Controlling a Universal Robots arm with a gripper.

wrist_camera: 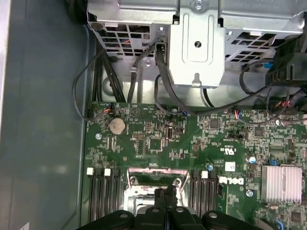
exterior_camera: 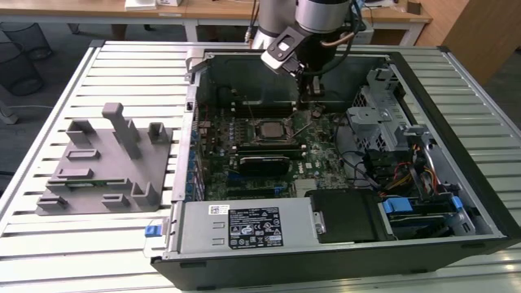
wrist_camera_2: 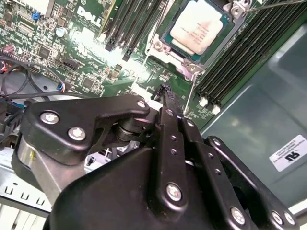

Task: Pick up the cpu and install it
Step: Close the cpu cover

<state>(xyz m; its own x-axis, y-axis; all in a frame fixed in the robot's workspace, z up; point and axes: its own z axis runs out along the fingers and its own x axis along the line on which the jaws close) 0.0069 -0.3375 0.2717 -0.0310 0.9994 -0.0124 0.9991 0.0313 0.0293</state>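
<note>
The cpu lies flat in the metal socket frame on the green motherboard, inside the open computer case. Its pale silver top shows plainly in the second wrist view. My gripper hangs over the board, just to the exterior view's right of the socket and slightly farther back. Its black fingers are shut together with nothing between them, and their tip sits beside the socket's thin metal lever. In the first wrist view the gripper stands at the edge of the metal socket frame.
Memory slots flank the socket. A metal drive cage and cables stand at the exterior view's right. The power supply fills the case's near side. A grey parts fixture lies on the slatted table at the left.
</note>
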